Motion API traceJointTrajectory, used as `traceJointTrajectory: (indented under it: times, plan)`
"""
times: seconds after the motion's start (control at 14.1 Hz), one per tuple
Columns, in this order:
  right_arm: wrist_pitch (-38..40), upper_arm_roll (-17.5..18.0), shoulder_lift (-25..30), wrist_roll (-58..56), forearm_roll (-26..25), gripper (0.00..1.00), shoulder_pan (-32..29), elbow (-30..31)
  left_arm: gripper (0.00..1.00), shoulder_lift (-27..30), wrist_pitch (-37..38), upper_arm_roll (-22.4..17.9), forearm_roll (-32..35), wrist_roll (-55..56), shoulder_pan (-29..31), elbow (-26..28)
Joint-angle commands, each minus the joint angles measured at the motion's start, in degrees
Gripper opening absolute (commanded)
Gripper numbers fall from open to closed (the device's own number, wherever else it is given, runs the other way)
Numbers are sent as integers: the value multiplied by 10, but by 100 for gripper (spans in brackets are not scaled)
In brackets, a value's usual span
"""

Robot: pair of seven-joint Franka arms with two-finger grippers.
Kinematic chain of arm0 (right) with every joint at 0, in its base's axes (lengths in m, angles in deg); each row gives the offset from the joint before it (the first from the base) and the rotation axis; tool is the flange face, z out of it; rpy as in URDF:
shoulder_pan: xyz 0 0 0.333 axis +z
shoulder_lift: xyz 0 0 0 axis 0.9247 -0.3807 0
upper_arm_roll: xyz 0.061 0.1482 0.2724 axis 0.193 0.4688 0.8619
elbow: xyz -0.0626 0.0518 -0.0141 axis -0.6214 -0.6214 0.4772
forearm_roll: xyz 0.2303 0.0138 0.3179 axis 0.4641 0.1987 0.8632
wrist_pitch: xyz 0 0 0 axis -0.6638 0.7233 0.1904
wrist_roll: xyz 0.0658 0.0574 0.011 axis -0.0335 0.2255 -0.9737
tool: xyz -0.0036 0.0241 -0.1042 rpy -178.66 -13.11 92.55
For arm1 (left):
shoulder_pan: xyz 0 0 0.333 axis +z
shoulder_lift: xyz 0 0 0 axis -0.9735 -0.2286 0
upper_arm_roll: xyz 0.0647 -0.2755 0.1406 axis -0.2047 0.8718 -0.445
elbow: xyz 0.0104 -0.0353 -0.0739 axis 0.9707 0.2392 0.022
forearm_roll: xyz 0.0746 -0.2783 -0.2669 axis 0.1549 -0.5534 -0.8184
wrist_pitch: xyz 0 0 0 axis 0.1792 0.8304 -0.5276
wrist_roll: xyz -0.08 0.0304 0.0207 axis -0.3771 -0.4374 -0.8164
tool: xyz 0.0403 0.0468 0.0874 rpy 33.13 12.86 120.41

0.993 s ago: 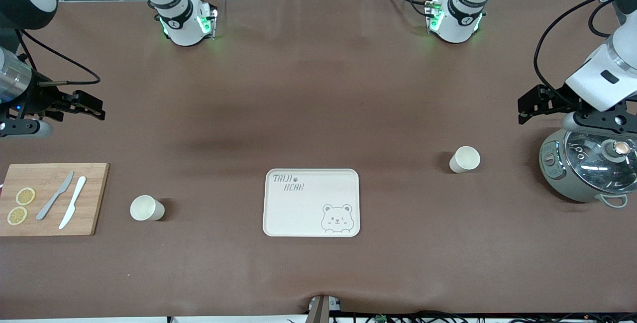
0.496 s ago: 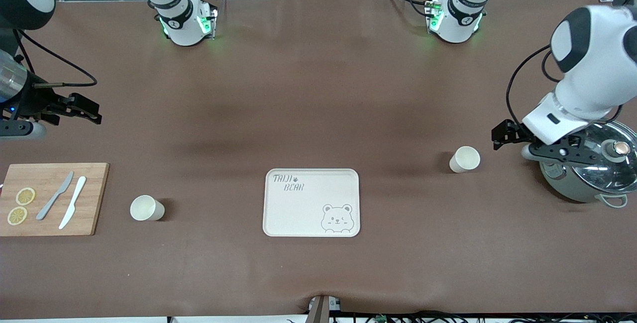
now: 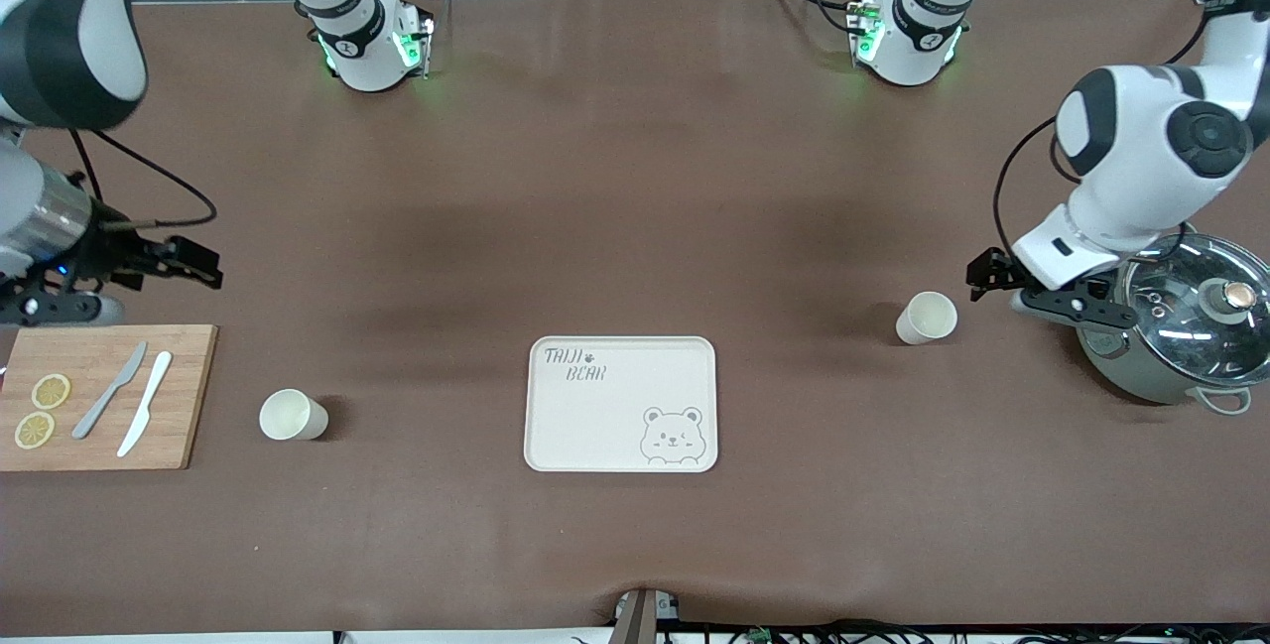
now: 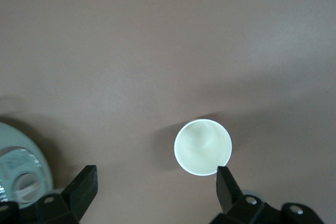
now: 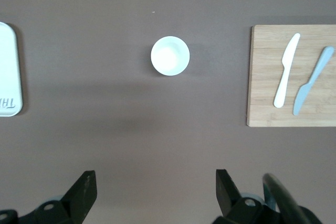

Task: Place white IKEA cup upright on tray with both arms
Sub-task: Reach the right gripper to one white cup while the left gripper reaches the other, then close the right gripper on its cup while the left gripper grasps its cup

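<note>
The cream tray [image 3: 595, 426] with "TAIJI BEAR" lettering lies at mid-table, bare. One white cup [image 3: 927, 318] stands upright toward the left arm's end; my left gripper [image 3: 984, 271] hangs open just beside it, on the pot's side. In the left wrist view the cup [image 4: 202, 147] sits close to one fingertip [image 4: 224, 178] of the open left gripper [image 4: 156, 178]. A second white cup [image 3: 293, 415] stands upright toward the right arm's end. My right gripper [image 3: 203, 267] is open, up near the cutting board. The right wrist view shows that gripper [image 5: 155, 179], this cup [image 5: 170, 55] and the tray's edge [image 5: 8, 72].
A grey pot with a glass lid [image 3: 1181, 326] stands close under the left arm's wrist. A wooden cutting board [image 3: 184, 396] holds two lemon slices [image 3: 40, 411], a grey knife [image 3: 109, 391] and a white knife [image 3: 145, 403]; it also shows in the right wrist view [image 5: 262, 77].
The left arm has swung in from the table's end, bringing its gripper down beside the cup near the pot. The right gripper has shifted slightly toward the cutting board. Cups and tray have not moved.
</note>
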Motion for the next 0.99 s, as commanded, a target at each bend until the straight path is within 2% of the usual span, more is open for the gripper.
traceJointTrajectory:
  times: [0.0, 0.43, 0.64, 0.92]
  plan:
    - [-30, 2, -46, 2, -4, 100, -4, -4, 100, -5, -56, 5, -7, -11, 4, 45]
    - [-105, 3, -142, 2, 0, 100, 2, -4, 100, -75, -146, 5, -7, -12, 5, 65]
    - [-152, 3, -179, 1, 26, 100, 10, -5, 100, -110, -183, 5, -7, -12, 6, 65]
    - [-233, 4, -222, 1, 27, 100, 20, -7, 100, -128, -203, 5, -7, -28, 6, 64]
